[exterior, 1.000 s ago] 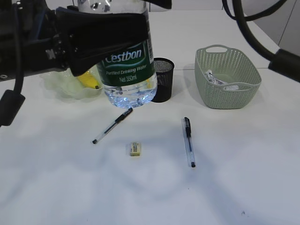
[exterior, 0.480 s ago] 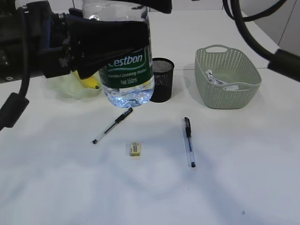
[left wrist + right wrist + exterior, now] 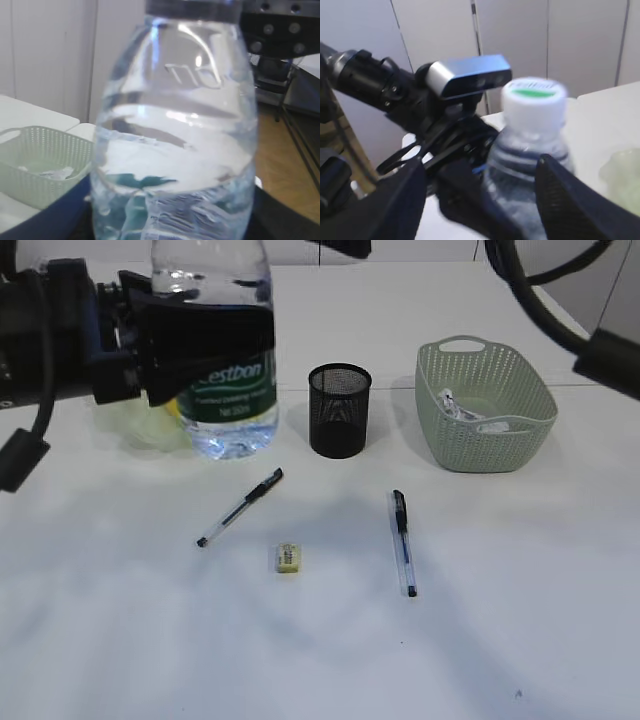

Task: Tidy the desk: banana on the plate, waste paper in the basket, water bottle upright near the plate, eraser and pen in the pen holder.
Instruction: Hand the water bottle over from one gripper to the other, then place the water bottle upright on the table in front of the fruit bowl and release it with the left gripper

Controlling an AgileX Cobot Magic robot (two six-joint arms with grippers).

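Left tool around water bottle [image 3: 215, 405]

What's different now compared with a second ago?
The water bottle, held upright in the left gripper, has shifted left, uncovering the pen holder it partly hid. Its base hangs in front of the plate. The right gripper's fingers stand apart, clear of the bottle's neck. Both pens, the eraser and the basket are unmoved.
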